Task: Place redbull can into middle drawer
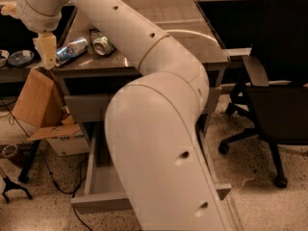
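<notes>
The redbull can, slim and silver-blue, lies on its side near the left edge of the grey table top. My gripper hangs just left of the can's left end, over the table's left edge, and holds nothing I can see. The middle drawer is pulled open low down. Its tray is mostly hidden behind my large white arm. The closed drawer front sits directly above it.
A green-and-white can lies just right of the redbull can. An open cardboard box leans by the cabinet's left side. Bowls sit on a side table at far left. A black office chair stands at right.
</notes>
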Robot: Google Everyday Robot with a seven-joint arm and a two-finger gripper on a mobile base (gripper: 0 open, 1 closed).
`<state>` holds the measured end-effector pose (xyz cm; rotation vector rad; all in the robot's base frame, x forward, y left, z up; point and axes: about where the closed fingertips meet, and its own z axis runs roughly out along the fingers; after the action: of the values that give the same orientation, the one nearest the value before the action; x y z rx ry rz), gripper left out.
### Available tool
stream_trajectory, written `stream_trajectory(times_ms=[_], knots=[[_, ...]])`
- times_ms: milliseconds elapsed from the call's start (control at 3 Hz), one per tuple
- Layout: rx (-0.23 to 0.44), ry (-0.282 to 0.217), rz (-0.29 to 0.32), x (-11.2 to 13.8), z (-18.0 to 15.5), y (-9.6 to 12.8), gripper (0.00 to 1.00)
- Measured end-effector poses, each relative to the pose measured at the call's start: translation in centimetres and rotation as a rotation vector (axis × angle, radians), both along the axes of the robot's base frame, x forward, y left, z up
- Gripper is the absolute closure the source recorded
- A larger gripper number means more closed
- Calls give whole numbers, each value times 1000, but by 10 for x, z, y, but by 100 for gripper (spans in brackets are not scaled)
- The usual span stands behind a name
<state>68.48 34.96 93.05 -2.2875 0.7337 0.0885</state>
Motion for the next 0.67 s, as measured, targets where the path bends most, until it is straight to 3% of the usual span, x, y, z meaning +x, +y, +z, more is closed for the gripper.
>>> stream_trajectory(times_ms=[333,667], knots=[[-46,-5,15,11,-13,15,0],[-124,-23,12,23,-23,9,0]])
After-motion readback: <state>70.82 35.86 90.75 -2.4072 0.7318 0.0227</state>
